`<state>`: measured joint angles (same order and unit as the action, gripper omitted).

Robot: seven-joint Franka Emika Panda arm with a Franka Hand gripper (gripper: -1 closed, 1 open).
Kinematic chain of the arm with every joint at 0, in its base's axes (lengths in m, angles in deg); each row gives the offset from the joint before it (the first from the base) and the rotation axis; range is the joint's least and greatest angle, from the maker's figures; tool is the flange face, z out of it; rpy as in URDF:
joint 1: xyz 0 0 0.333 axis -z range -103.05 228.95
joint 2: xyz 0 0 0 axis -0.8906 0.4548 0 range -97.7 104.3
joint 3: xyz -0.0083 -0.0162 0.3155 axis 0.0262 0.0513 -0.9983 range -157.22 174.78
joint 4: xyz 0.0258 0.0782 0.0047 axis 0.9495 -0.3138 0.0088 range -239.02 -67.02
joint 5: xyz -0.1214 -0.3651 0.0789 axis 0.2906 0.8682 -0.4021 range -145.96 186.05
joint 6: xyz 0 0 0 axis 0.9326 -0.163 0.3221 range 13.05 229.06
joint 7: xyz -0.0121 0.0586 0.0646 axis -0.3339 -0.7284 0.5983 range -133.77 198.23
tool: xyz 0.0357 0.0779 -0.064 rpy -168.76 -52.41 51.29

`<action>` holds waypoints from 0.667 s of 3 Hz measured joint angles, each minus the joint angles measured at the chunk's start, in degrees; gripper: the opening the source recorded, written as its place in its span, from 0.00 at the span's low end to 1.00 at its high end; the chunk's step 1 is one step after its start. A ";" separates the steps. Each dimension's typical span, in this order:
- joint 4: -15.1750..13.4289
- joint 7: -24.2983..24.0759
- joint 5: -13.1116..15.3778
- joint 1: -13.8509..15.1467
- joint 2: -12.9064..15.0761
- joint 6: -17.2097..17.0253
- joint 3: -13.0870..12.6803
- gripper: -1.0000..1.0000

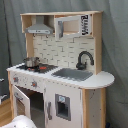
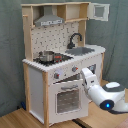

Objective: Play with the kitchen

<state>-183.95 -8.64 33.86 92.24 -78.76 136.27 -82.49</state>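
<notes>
The kitchen (image 2: 62, 60) stands upright on a wooden floor (image 2: 20, 120) before a grey curtain backdrop (image 1: 115, 45); the second exterior view shows it whole. Top section: grey hood (image 2: 50, 21), open shelf, and an upper cabinet door (image 2: 99, 11) swung open, seen at the second exterior view's upper right. Below that, a white tile-patterned back (image 2: 57, 37), then a worktop carrying a small metal pot (image 2: 46, 56) on the stovetop (image 1: 37, 66), with a sink (image 1: 74, 74) and black faucet (image 1: 84, 59) beside it. Knobs sit on the front panel under the stovetop. In the first exterior view the windowed oven door (image 1: 21, 100) hangs open, swung outward from the cabinet front, and a second windowed door (image 1: 62, 106) next to it is closed. The robot arm (image 2: 107, 95), white with a blue light, reaches in from the second exterior view's lower right, its forward end (image 2: 89, 77) against the front of the kitchen near the oven door's upper corner and the knob panel. Judgement: that placement suits working the oven door or a knob. Tool state: cannot tell, the tip is hidden against the cabinet front. The arm's white casing also shows at the bottom edge of the first exterior view.
</notes>
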 joint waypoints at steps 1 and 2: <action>0.00 6.25 -0.16 -0.69 0.84 -0.10 2.67 1.00; -0.01 12.35 -0.18 -1.71 1.88 -0.73 5.09 1.00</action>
<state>-183.96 3.71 33.68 90.53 -76.88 135.54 -77.40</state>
